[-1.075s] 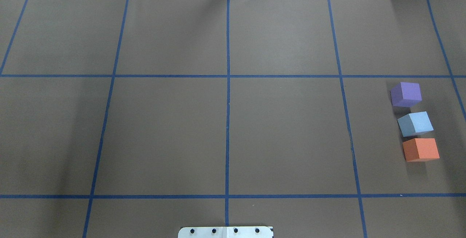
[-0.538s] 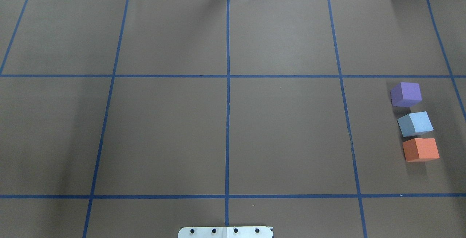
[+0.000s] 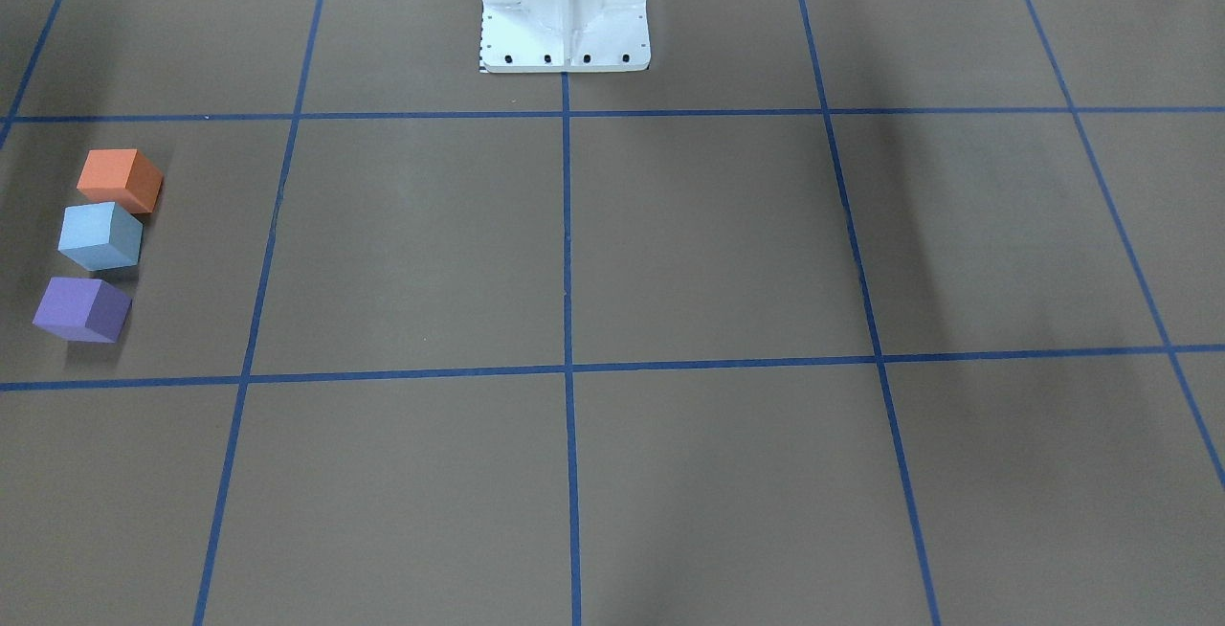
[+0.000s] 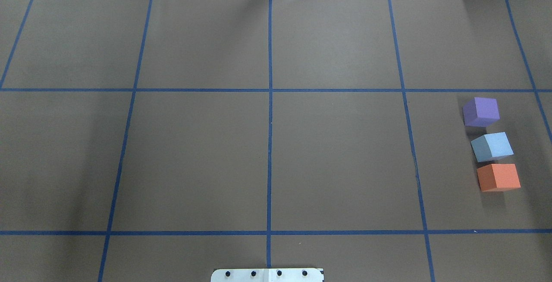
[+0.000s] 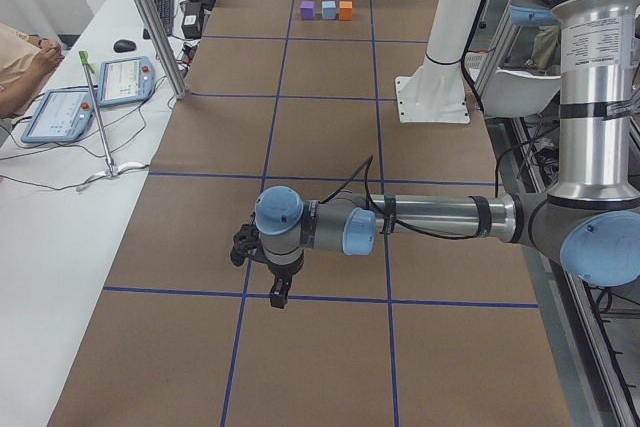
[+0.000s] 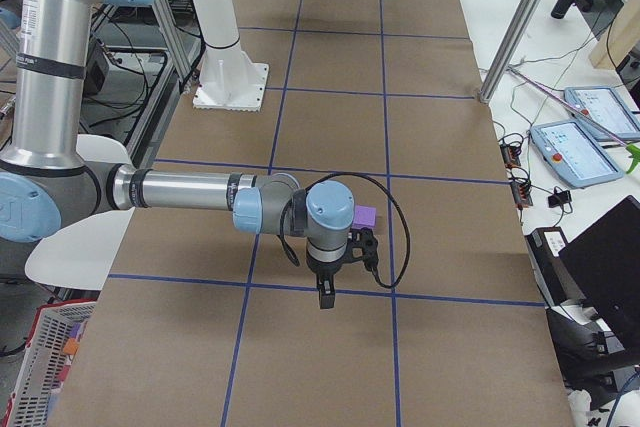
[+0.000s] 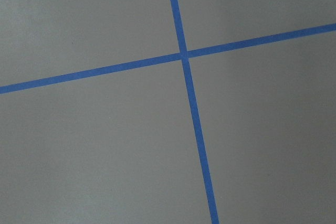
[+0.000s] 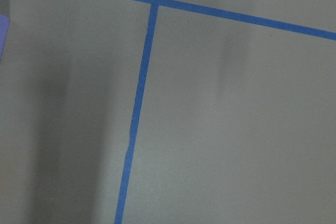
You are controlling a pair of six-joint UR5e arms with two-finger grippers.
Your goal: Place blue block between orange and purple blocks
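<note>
The purple block (image 4: 481,111), the light blue block (image 4: 491,146) and the orange block (image 4: 498,177) stand in a row at the table's right edge, blue in the middle with small gaps on each side. The front view shows the same row: orange (image 3: 120,180), blue (image 3: 100,235), purple (image 3: 82,309). My left gripper (image 5: 277,297) hangs over the table's left end, far from the blocks; I cannot tell if it is open. My right gripper (image 6: 325,299) hangs next to the purple block (image 6: 364,216); I cannot tell if it is open. Neither gripper shows in the overhead or front view.
The white robot base (image 3: 565,4) stands at the table's near middle edge. Blue tape lines divide the brown table cover (image 4: 336,161). A side table with tablets (image 5: 60,112) and a metal post (image 5: 150,17) lies beyond the far edge. An operator's arm (image 5: 20,67) rests there.
</note>
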